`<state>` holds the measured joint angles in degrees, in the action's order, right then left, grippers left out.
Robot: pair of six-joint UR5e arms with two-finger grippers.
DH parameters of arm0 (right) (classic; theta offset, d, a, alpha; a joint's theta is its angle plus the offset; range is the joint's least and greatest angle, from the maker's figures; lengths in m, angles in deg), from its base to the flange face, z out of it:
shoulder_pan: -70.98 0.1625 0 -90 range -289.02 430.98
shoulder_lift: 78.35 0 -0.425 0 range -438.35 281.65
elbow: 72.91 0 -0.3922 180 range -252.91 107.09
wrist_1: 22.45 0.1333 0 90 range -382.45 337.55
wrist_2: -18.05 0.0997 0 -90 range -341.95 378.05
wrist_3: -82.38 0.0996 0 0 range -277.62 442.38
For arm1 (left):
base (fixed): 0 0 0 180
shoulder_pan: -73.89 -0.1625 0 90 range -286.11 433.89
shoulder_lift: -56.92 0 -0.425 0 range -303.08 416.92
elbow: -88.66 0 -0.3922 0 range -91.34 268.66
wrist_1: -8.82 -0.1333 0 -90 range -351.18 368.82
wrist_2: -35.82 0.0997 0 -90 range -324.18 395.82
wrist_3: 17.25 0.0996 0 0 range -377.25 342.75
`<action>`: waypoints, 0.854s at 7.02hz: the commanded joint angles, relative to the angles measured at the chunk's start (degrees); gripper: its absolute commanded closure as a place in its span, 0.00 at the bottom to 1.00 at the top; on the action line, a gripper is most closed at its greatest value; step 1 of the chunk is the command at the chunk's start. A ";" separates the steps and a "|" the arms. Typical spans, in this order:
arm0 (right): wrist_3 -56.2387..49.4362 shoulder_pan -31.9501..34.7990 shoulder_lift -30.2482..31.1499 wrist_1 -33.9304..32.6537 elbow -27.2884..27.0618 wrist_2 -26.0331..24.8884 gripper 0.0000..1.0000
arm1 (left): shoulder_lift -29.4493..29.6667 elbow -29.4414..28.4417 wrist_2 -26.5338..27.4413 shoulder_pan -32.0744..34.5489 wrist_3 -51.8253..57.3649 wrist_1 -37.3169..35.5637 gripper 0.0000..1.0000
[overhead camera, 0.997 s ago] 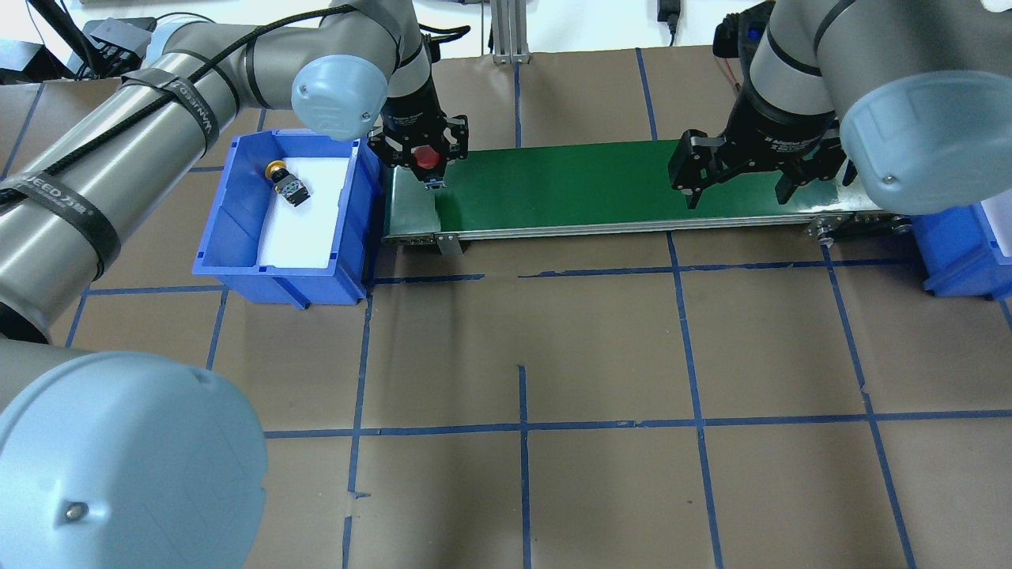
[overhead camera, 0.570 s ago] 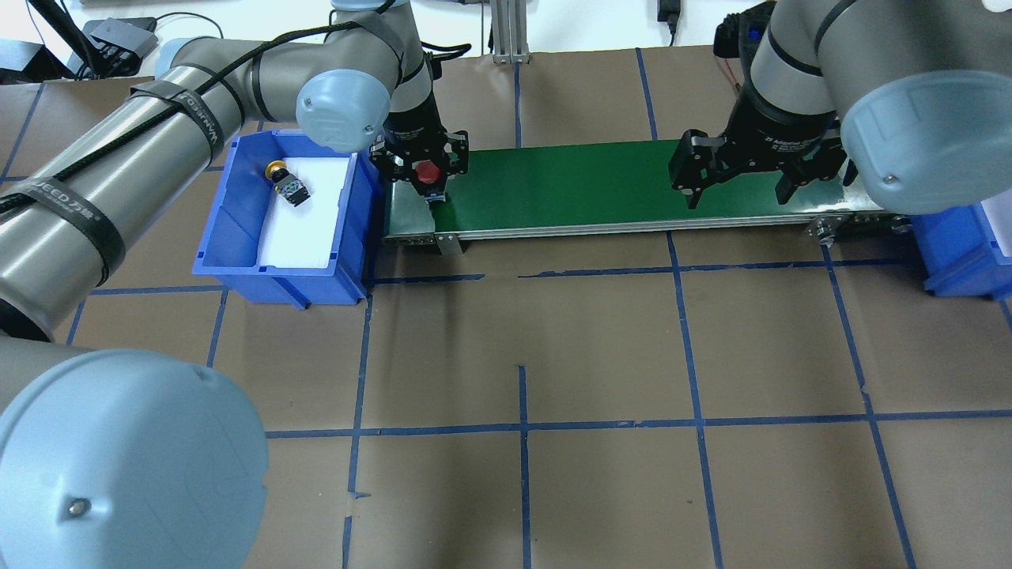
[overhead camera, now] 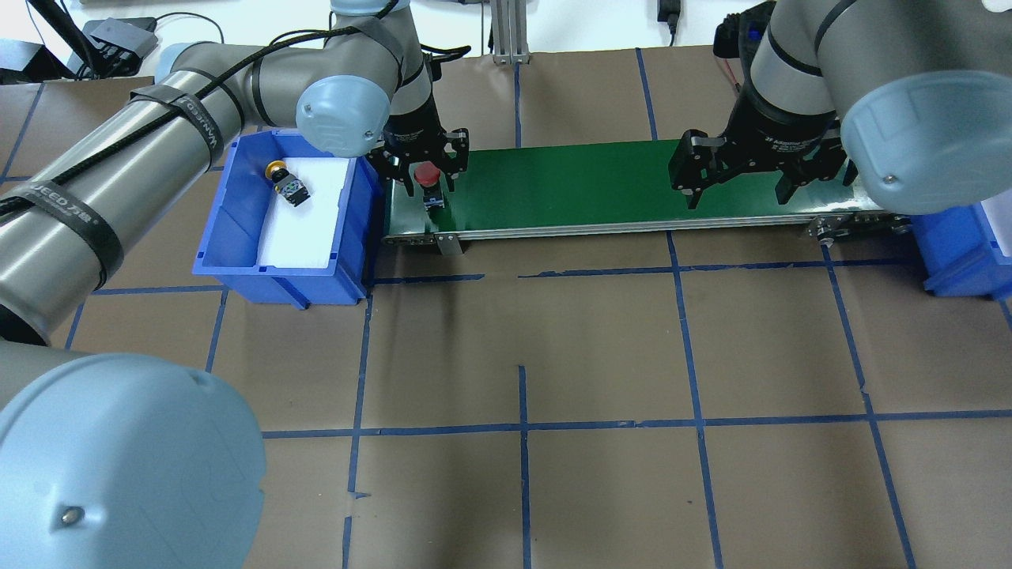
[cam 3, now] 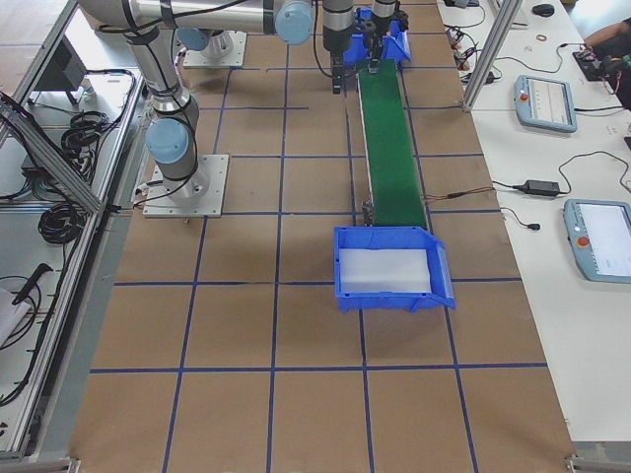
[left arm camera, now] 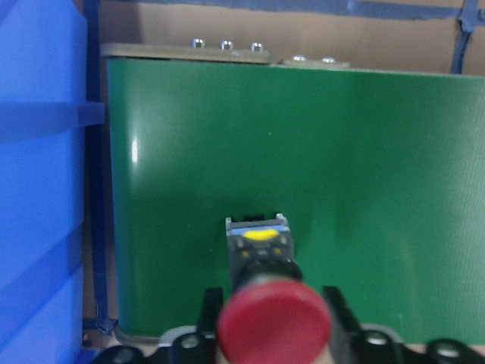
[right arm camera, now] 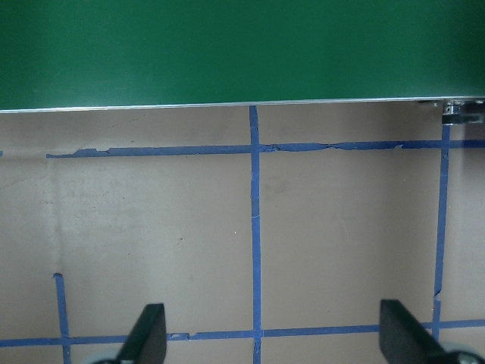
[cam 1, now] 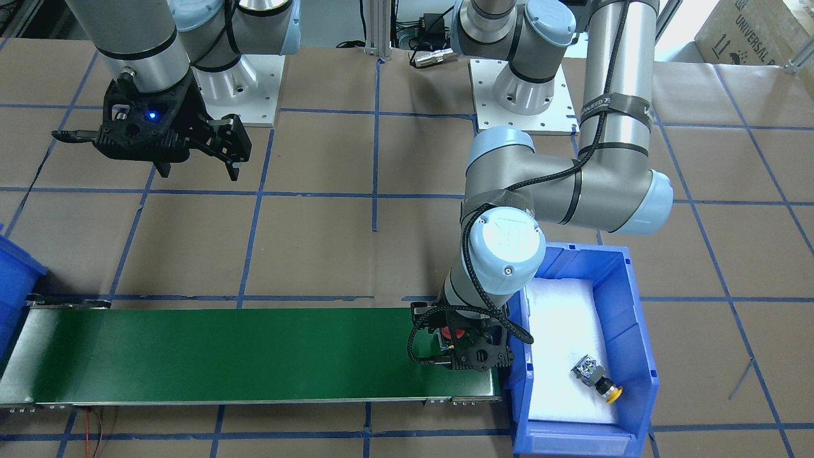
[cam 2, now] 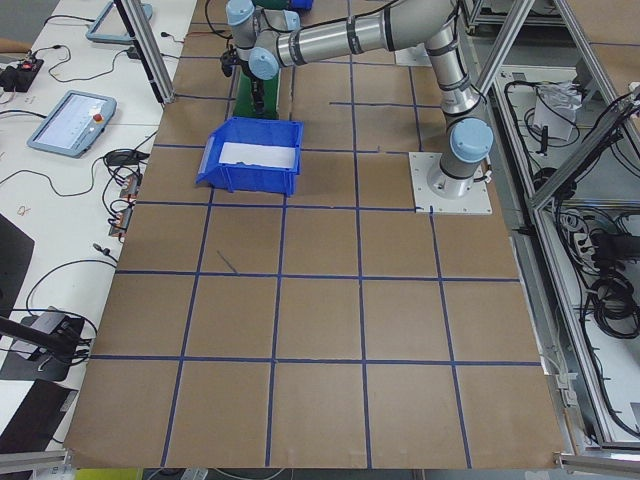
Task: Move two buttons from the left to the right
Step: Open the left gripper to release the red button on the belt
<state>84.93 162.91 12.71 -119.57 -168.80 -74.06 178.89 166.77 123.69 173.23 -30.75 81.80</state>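
My left gripper point(overhead camera: 428, 180) is letting go of the red-capped button point(overhead camera: 428, 173), which stands upright on the left end of the green conveyor belt point(overhead camera: 569, 186). In the left wrist view the red cap point(left arm camera: 274, 324) sits between the fingers point(left arm camera: 211, 305), with the button's body on the belt point(left arm camera: 303, 152). The yellow-capped button point(overhead camera: 288, 183) lies on its side in the left blue bin point(overhead camera: 237, 237); it also shows in the front-facing view point(cam 1: 596, 375). My right gripper point(overhead camera: 735, 186) hangs open and empty above the bare table beside the belt, fingers wide apart point(right arm camera: 148, 334).
A second blue bin point(overhead camera: 961, 253) stands past the belt's right end. The left bin has a white liner and touches the belt's left end. The table is brown with blue tape lines. The belt's metal frame point(cam 1: 19, 356) runs along its edges.
My left gripper has come down with the red button toward the belt's left end. The right arm and the yellow button have not moved.
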 commanded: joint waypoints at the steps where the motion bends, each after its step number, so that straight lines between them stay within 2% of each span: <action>1: 0.00 0.00 0.00 0.00 0.00 0.00 0.00 | -0.76 -0.06 0.02 -0.02 -0.30 -0.29 0.00; 3: 0.00 0.00 0.00 0.00 0.00 0.00 0.00 | -4.96 1.16 0.11 -0.02 0.40 0.50 0.00; 6: 0.00 0.00 0.00 -0.09 0.00 0.00 0.00 | -14.36 8.61 0.46 -4.48 2.76 1.20 0.00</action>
<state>84.93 162.91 12.71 -119.58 -168.80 -74.06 168.68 171.89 124.06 170.88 -29.44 82.66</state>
